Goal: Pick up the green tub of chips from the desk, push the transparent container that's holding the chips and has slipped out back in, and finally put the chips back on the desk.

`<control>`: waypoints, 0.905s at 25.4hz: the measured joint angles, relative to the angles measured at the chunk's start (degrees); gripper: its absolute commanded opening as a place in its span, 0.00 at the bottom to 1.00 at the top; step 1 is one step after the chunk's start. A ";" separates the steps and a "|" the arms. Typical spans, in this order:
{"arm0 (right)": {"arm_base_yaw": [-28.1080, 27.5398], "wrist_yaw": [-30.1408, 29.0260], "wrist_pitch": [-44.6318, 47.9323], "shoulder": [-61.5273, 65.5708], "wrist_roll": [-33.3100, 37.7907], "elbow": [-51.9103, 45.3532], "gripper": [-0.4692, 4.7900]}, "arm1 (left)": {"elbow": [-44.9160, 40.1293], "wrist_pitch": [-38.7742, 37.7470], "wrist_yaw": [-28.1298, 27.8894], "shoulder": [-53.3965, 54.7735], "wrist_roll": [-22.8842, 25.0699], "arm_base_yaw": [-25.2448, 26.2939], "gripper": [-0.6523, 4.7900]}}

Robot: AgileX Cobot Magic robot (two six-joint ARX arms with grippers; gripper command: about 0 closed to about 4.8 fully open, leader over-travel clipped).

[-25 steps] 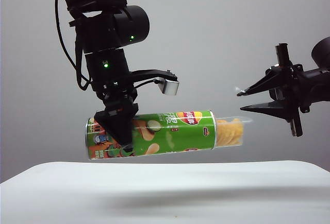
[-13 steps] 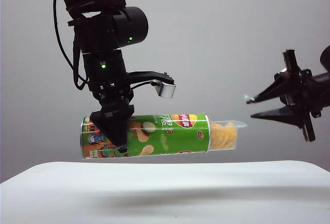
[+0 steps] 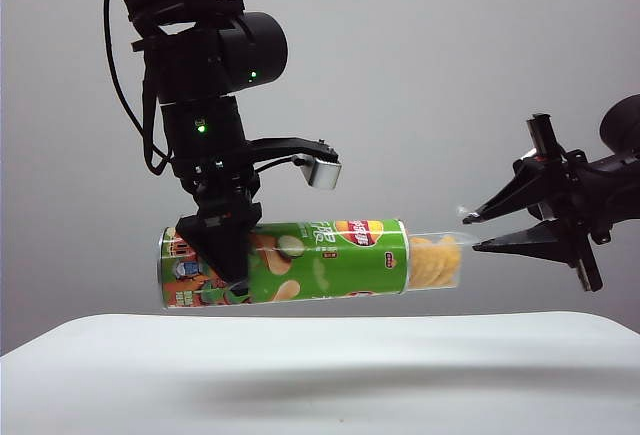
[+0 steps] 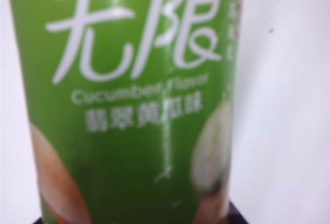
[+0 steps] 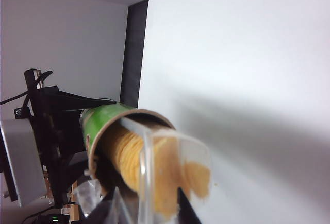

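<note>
**Observer 1:** Exterior view: left gripper (image 3: 222, 245) hangs from above, closed around the cartoon end of the long bright-green cylindrical chip can (image 3: 285, 262) with its red-yellow oval logo. Can lies roughly level, lifted well clear of the plain white smooth tabletop (image 3: 320, 375).

**Observer 2:** And the tray?

**Observer 1:** Clear thin plastic tray (image 3: 437, 259) with a rounded end juts from the can's open mouth. Stacked pale-yellow crisps (image 3: 432, 262) show through it.

**Observer 2:** Right gripper?

**Observer 1:** Right gripper (image 3: 470, 233) sits level at the tray's end, jaws parted a moderate way, nothing held. Tips are at or just beside the tray's rounded end, the lower near its top rim, the upper above it; contact cannot be told. Right wrist view looks straight down the tray (image 5: 170, 172) into the can (image 5: 103, 118), crisps (image 5: 139, 157) close to the lens.

**Observer 2:** Step in hand?

**Observer 1:** Judged: pick-up done, push-in about to start. Tray remains out.

**Observer 2:** Next move?

**Observer 1:** Likely a straight push along the can's axis. Parted tips could straddle the tray's end instead of bearing on it, so narrowing the jaws may help. Left grip must brace against sliding. Off-axis pressure could buckle the thin plastic or crack the crisps.
</note>
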 measured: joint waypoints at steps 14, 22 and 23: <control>2.08 0.46 0.11 -0.02 -0.09 0.02 0.08 | 0.04 -0.04 1.29 0.02 -0.17 -0.11 0.65; 6.29 3.65 0.68 -0.02 -0.07 0.13 0.08 | -0.11 -0.87 -0.07 0.02 -0.22 -0.94 0.65; 6.75 4.22 0.70 -0.02 -0.07 0.13 0.08 | -0.28 -0.90 -0.35 0.02 -0.31 -1.14 0.65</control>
